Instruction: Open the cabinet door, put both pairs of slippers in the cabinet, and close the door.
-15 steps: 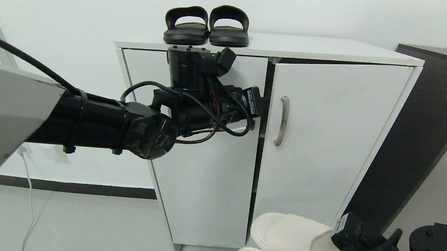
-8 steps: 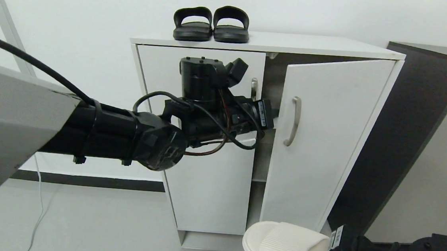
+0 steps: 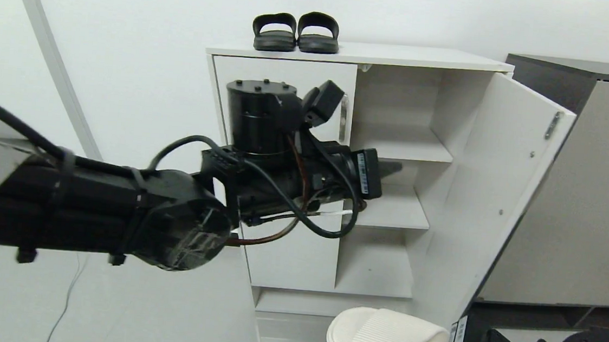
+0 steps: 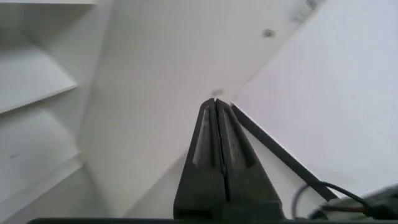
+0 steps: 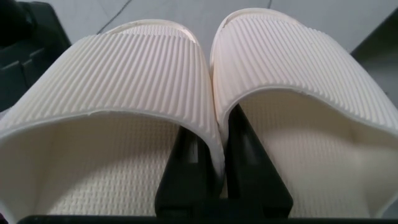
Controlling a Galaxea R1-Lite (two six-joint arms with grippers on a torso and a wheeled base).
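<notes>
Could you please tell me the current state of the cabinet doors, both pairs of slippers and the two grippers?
Right cabinet door: swung wide open.
Left cabinet door: shut.
Black slippers: side by side on top of the cabinet.
White slippers: held together in the right gripper.
Left gripper: shut, holding nothing, in front of the open compartment.
Right gripper: shut on the white slippers.

Bright, diffuse light all round. Soft shade under the shelves of the open cabinet (image 3: 392,96) and under the straps of the white slippers (image 5: 137,81). Head view is wide-angle: verticals lean outward at 3 and 9 o'clock.
</notes>
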